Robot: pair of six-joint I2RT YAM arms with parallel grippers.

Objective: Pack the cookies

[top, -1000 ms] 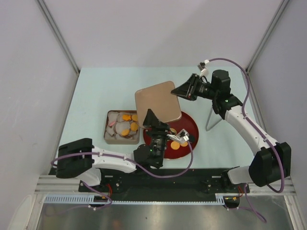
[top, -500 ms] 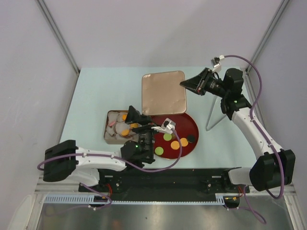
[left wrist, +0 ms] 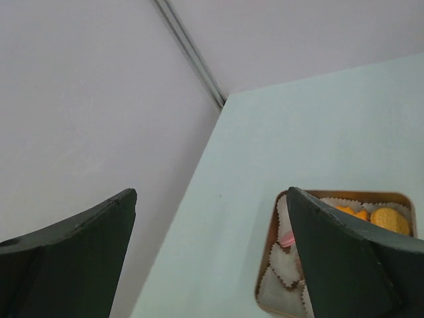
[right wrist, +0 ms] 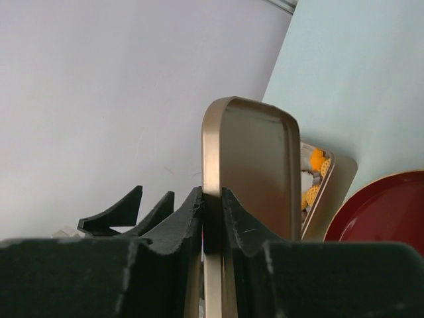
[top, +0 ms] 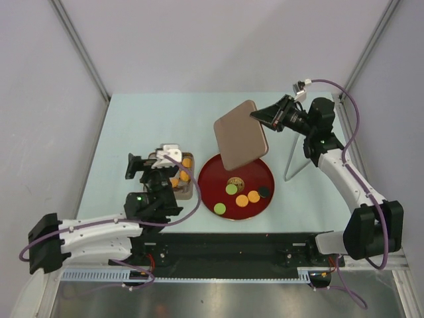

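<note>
Leftward our left gripper (left wrist: 211, 193) has swung off the red plate (top: 212, 192), now spread wide over the tin (right wrist: 334, 192), we see five cookies (top: 242, 200) on the plate to its right, well apart from it, right gripper (right wrist: 212, 195) clamping the tilted lid (top: 240, 136).

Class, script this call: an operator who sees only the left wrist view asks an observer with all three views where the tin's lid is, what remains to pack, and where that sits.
Operator: I see only part of the tin. Where is its lid?
Observer: The right gripper is shut on the lid, holding it tilted in the air over the far rim of the plate.
Operator: Any cookies outside the tin?
Observer: At least five cookies lie on that plate: two green, two orange, one black.
Operator: Where is the plate from the tin?
Observer: Beside the tin, on its right.
</note>
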